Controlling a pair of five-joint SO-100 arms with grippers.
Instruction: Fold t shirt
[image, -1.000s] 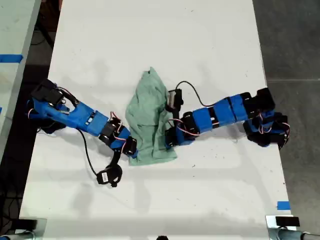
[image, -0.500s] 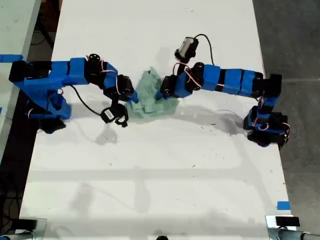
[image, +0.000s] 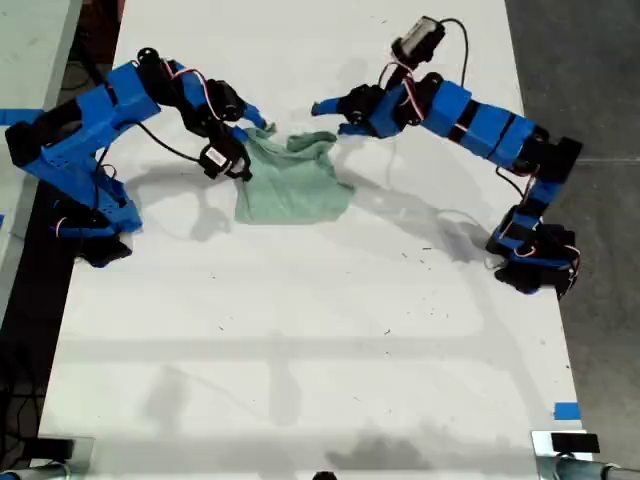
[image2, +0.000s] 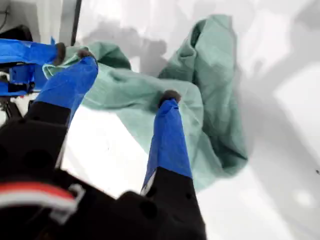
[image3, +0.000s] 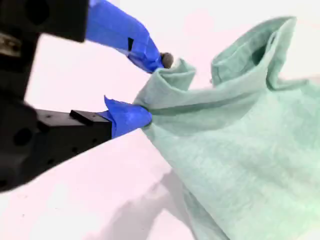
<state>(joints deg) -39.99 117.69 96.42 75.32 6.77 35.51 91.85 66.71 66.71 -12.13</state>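
Exterior view: the t shirt (image: 292, 185) lies bunched on the white tabletop (image: 320, 350) between both arms. My first gripper (image: 335, 112) is spread open above it; my second gripper (image: 258, 122) pinches its edge.

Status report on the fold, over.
My first gripper open above t shirt. My second gripper pinching its corner. Garment half folded, wrinkled. Nothing in the way.

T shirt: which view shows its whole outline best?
The exterior view: the whole t shirt lies crumpled on the white table between the arms. The first wrist view shows much of it behind my open first gripper; the second wrist view, a large part of it, with the edge between my second gripper's fingers.
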